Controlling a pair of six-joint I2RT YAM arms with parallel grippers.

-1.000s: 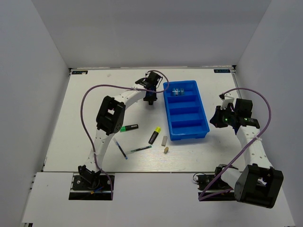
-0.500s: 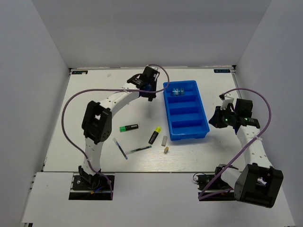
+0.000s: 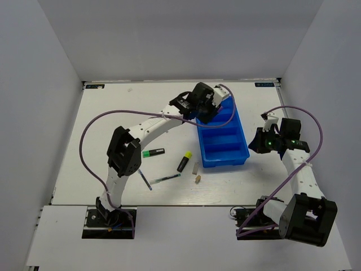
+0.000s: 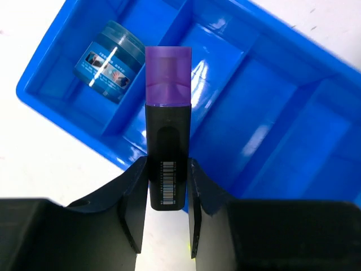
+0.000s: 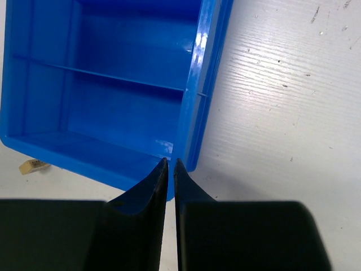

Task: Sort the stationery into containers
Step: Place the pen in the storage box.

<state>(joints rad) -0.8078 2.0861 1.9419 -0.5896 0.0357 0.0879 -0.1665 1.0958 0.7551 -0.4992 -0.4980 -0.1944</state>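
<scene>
The left gripper (image 4: 167, 169) pinched a purple highlighter (image 4: 167, 141), its cap out ahead over the tray (image 4: 282, 135). A clear jar (image 4: 108, 61) lay inside, ahead-left. The right gripper (image 5: 170, 164), nearly closed, hovered near the rim. Unsorted outside: green highlighter (image 3: 153, 152), yellow highlighter (image 3: 184, 162), pen (image 3: 167, 179), eraser (image 3: 196, 167).

Checked all views for markings; found no legible word, brand or number.

- Noted a white barcode (image 4: 168, 183) on the black barrel of the purple highlighter (image 4: 167, 147), toward the barrel's 6 o'clock end. Digits beside the bars too small to read.
- Noted a printed label on the clear jar (image 4: 110, 61), at 10 o'clock from the highlighter. White and red marks only, wording blurred.
- Noted two small stickers on the far edge of the table (image 3: 101, 124) in the top view: left sticker (image 3: 94, 86) at 11 o'clock, right sticker (image 3: 266, 84) at 1 o'clock. Lettering on both illegible.
</scene>
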